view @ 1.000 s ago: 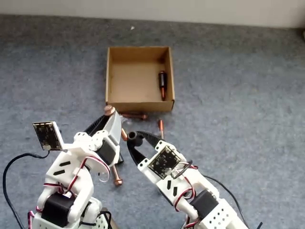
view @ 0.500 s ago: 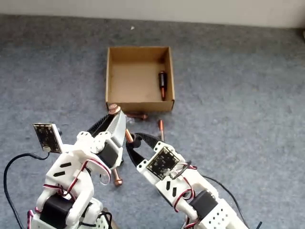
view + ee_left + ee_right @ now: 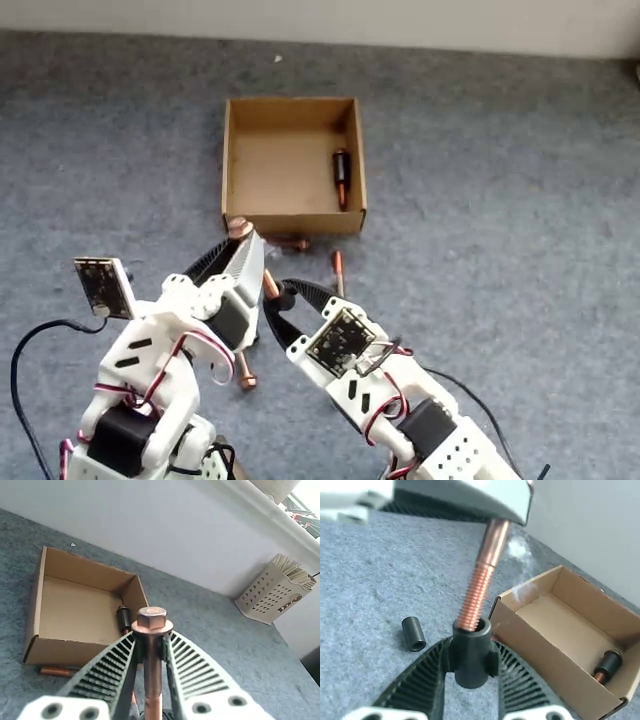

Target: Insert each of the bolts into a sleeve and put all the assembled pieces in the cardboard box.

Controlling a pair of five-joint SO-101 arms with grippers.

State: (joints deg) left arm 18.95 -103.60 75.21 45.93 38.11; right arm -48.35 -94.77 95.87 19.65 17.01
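My left gripper [image 3: 239, 243] is shut on a copper bolt [image 3: 152, 666], gripping it just under its hex head [image 3: 154, 619]. The bolt [image 3: 262, 274] slants down toward my right gripper [image 3: 286, 300], which is shut on a black sleeve [image 3: 470, 653]. The bolt's threaded end [image 3: 476, 596] sits in the sleeve's top opening. Both grippers hover in front of the cardboard box [image 3: 236, 165]. One assembled piece [image 3: 342, 178] lies against a side wall inside the box. Another black sleeve [image 3: 414, 633] lies loose on the carpet.
Loose copper bolts lie on the grey carpet: one [image 3: 289, 242] along the box's front wall, one [image 3: 338, 269] right of the grippers, one [image 3: 245, 376] between the arms. An off-white perforated holder [image 3: 272, 593] stands by the wall.
The left gripper has moved the bolt only slightly, and the bolt's tip now meets the sleeve. The right gripper has barely moved.
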